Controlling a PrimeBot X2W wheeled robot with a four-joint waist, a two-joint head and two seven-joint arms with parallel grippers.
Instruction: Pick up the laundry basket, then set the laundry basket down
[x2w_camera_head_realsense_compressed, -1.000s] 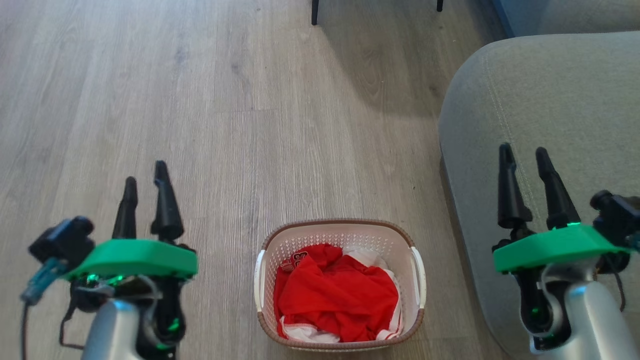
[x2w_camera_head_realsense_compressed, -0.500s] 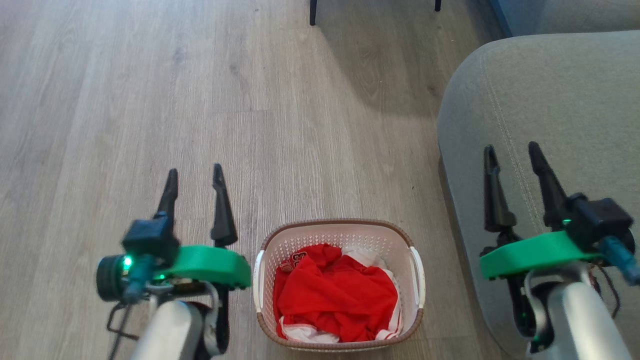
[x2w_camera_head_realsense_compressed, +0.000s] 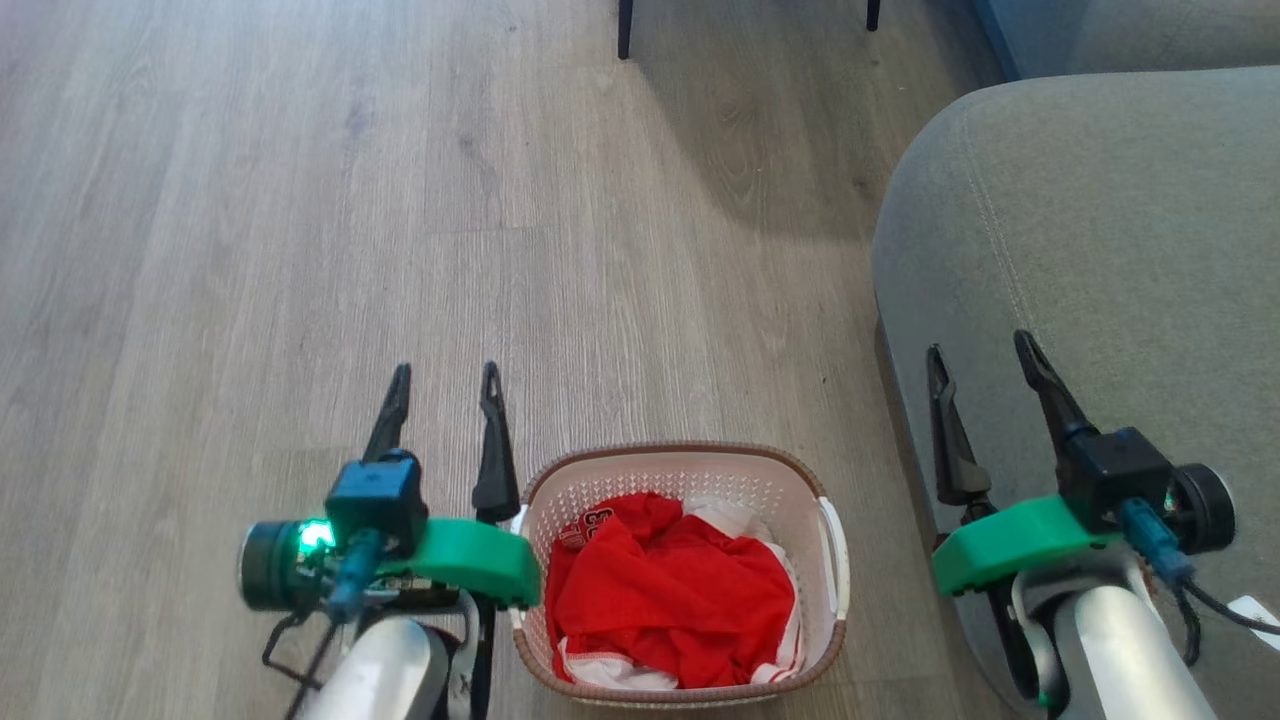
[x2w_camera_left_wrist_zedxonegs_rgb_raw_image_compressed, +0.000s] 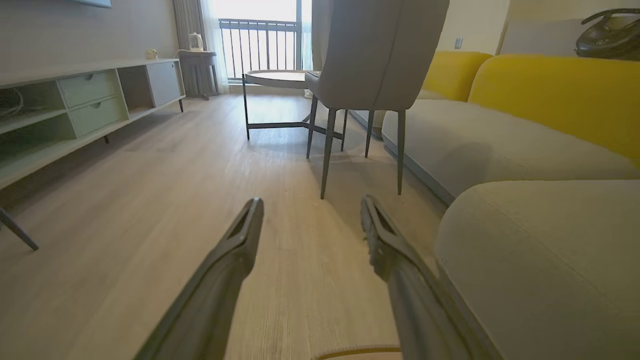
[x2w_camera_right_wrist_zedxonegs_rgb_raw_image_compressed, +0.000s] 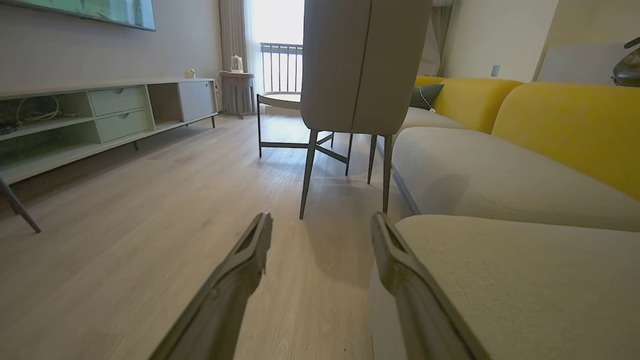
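basket: laundry basket (x2w_camera_head_realsense_compressed: 680, 462) sat on floor (x2w_camera_head_realsense_compressed: 300, 250) between the arms, beside sofa (x2w_camera_head_realsense_compressed: 1100, 250).
left gripper (x2w_camera_head_realsense_compressed: 445, 370): fingers apart, empty, just beside its left wall.
right gripper (x2w_camera_head_realsense_compressed: 978, 345): fingers apart, empty, over sofa edge.
step: reach (my read); both needed lowering to the handles (x2w_camera_head_realsense_compressed: 833, 540) evenly.

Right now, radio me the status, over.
Both open: left gripper beside laundry basket, right gripper at sofa edge. Basket on floor, not gripped.

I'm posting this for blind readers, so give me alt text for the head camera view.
A pinkish-beige laundry basket of red-and-white clothes sits on a wooden floor between two open robot grippers. The left gripper is close beside it; the right gripper is farther off, over the edge of a grey sofa.
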